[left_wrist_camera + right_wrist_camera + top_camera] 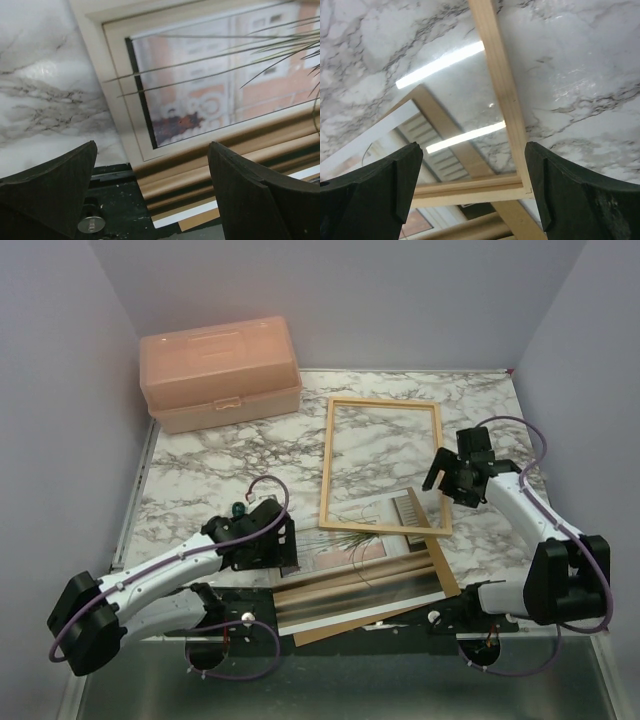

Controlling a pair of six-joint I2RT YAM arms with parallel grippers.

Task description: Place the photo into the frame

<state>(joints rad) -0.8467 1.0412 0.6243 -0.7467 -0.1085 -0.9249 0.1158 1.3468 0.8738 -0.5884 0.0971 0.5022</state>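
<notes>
Hovering empty and wide open, the left claw (152, 145) has the photo (200, 90) just ahead of it; the right claw (474, 146), open too, hangs above the frame (500, 85) corner overlapping the photo, probably to align them.

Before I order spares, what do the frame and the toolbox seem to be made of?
The frame: light, matt wood, probably unvarnished; grain and a corner joint show. The toolbox: peach plastic, smooth, seemingly translucent, with moulded lid ribs.
</notes>
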